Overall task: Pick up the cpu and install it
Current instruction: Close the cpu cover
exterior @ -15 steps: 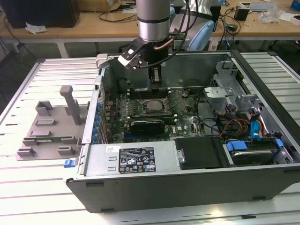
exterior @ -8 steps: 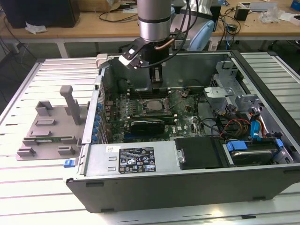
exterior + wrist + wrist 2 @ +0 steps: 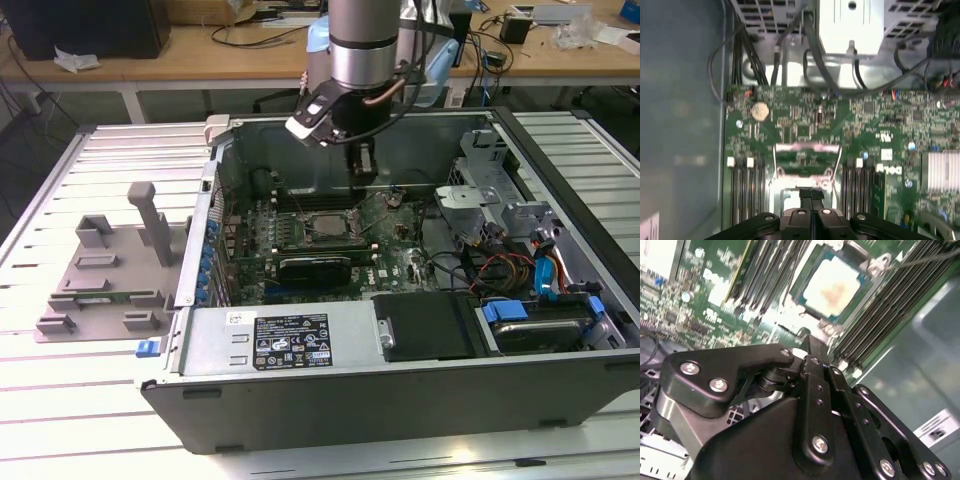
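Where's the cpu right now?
In the second wrist view the cpu sits in the motherboard socket, between the two banks of memory slots, just ahead of the gripper.

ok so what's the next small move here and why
Probably move sideways, low over the board, toward the socket's raised levers. The cpu already lies flat in the socket in the second wrist view, and the gripper hangs above the board beside it, fingers shut on nothing.

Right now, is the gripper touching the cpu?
Apart. In the second wrist view the cpu lies seated in the motherboard, and a strip of board shows between it and the gripper.
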Controlling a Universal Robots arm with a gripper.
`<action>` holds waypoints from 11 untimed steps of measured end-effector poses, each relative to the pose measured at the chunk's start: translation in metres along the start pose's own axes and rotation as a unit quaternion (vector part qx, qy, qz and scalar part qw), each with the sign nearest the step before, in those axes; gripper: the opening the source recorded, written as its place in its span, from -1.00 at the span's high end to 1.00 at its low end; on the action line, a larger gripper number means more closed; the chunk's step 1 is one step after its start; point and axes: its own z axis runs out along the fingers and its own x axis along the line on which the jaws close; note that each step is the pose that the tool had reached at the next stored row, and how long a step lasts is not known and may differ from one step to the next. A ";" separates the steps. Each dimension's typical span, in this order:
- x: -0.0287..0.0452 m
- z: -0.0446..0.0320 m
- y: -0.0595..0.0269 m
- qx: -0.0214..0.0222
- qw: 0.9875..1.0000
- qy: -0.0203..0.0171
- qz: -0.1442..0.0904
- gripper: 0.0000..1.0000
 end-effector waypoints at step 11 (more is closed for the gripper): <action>-0.0016 0.0024 0.0554 0.000 1.000 0.000 0.000 0.79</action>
